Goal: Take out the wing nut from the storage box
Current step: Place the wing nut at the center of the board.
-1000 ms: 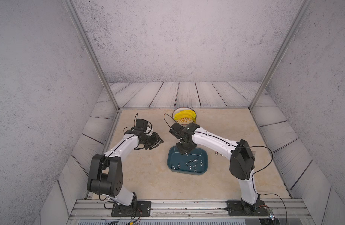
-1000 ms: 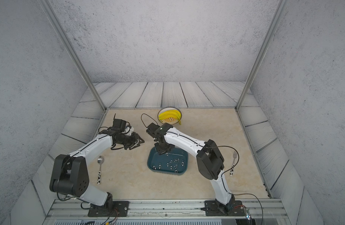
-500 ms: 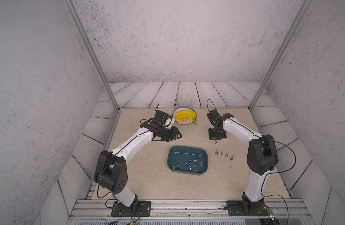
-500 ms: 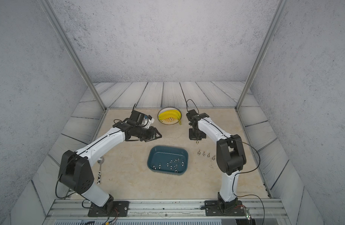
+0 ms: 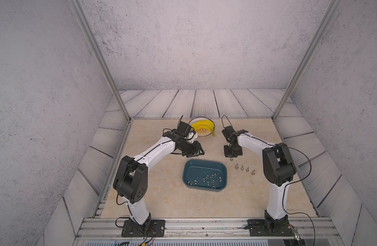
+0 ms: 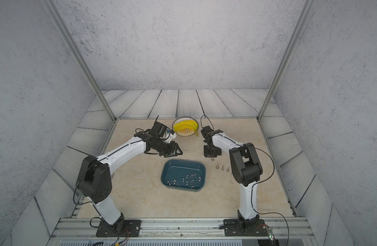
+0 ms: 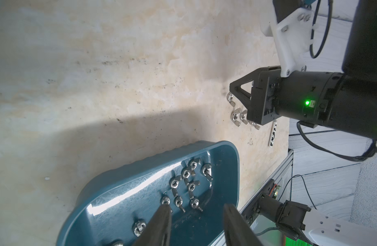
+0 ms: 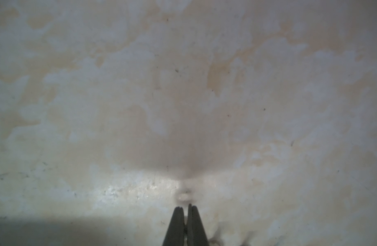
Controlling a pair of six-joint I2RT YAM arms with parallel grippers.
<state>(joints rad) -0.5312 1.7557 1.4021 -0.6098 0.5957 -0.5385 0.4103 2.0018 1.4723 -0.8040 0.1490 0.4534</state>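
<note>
The storage box (image 5: 205, 168) (image 6: 183, 168) (image 7: 119, 202) is a dark teal tray lying mid-table with several wing nuts (image 5: 211, 179) (image 7: 189, 183) in it. My right gripper (image 5: 231, 156) (image 6: 213, 156) (image 8: 185, 207) points down just past the box's far right corner, shut on a wing nut (image 5: 231, 159) (image 7: 230, 99) that hangs a little above the table. My left gripper (image 5: 199, 152) (image 6: 179, 151) (image 7: 196, 206) hovers over the box's far left edge, open and empty.
A row of wing nuts (image 5: 245, 169) (image 6: 222, 168) (image 7: 238, 116) lies on the table right of the box, close to my right gripper. A round plate with bananas (image 5: 202, 128) (image 6: 185, 127) stands at the back between the arms.
My right gripper moved right from above the box with a wing nut and sank. My left arm stretched from the left toward the box's far edge.
</note>
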